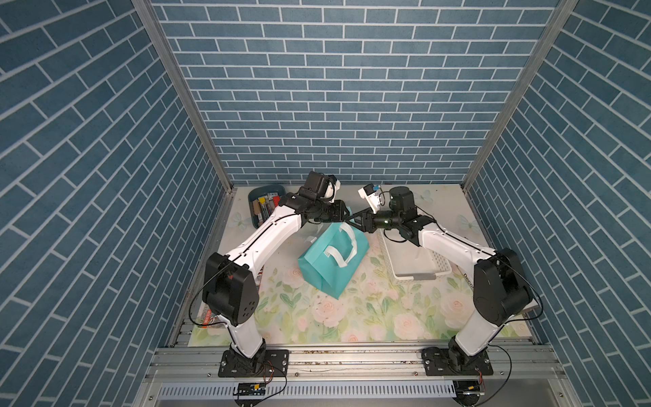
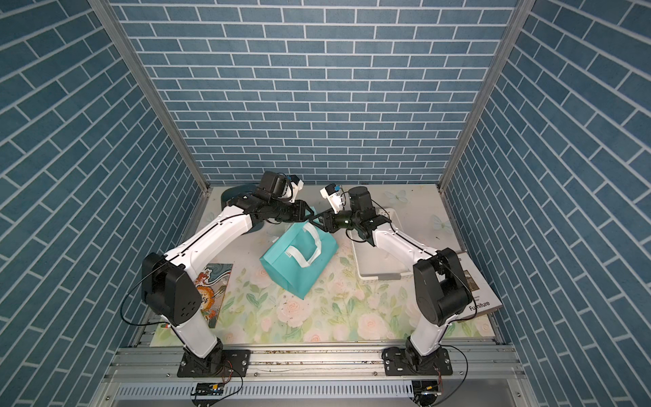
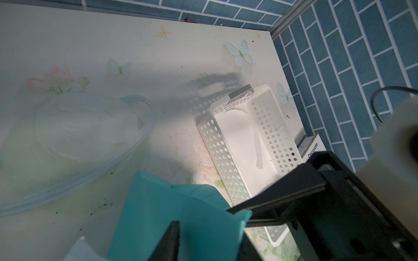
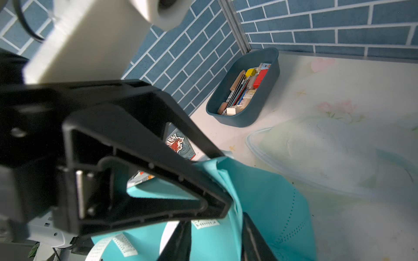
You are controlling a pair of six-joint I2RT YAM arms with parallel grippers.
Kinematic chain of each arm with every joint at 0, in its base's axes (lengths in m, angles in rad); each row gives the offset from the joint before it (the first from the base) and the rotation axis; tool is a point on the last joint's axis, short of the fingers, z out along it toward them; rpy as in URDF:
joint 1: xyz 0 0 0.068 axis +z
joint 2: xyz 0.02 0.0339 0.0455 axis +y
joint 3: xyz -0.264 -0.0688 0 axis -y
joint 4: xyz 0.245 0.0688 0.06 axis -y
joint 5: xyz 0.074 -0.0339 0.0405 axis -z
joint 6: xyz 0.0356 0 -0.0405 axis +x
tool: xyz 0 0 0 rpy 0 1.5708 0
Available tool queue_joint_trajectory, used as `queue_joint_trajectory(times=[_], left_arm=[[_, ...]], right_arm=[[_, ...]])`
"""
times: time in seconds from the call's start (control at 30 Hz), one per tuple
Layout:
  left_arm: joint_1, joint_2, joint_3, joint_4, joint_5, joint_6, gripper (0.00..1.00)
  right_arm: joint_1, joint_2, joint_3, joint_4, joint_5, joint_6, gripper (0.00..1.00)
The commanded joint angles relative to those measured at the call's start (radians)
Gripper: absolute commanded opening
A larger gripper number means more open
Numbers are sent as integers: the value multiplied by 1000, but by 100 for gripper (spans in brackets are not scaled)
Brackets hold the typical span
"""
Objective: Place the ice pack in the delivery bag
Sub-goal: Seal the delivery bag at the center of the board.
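Note:
The teal delivery bag (image 1: 327,271) (image 2: 292,271) lies slumped mid-table with its white handles on top. Both grippers meet at its far top edge. My left gripper (image 1: 343,213) (image 3: 210,244) has its jaws apart, with the bag's teal fabric (image 3: 169,203) between them. My right gripper (image 1: 354,221) (image 4: 217,241) is also open, and the bag's rim (image 4: 271,203) runs between its fingers. The ice pack (image 3: 79,135) (image 4: 328,158), a clear flat pouch, rests on the floral table just beyond the bag, and neither gripper touches it.
A white perforated basket (image 1: 442,271) (image 3: 217,144) stands right of the bag, under the right arm. A dark-blue bin (image 1: 252,208) (image 4: 264,99) of small items sits in the back left corner. A magazine (image 2: 211,292) and a book (image 2: 482,296) lie at the table's sides.

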Motion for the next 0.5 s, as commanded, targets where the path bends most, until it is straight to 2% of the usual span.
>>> queue_joint_trajectory(times=[0.0, 0.13, 0.33, 0.47], left_arm=[[-2, -47, 12, -77, -48, 24, 67], [4, -94, 10, -133, -104, 46, 76], [4, -181, -57, -150, -76, 50, 88], [5, -258, -148, -133, -38, 54, 90]], right_arm=[[-1, -59, -35, 3, 10, -23, 38], [-12, -92, -71, 6, 22, -23, 37], [-14, -121, -99, 5, 30, -23, 38], [-15, -140, -118, 1, 33, -26, 39]])
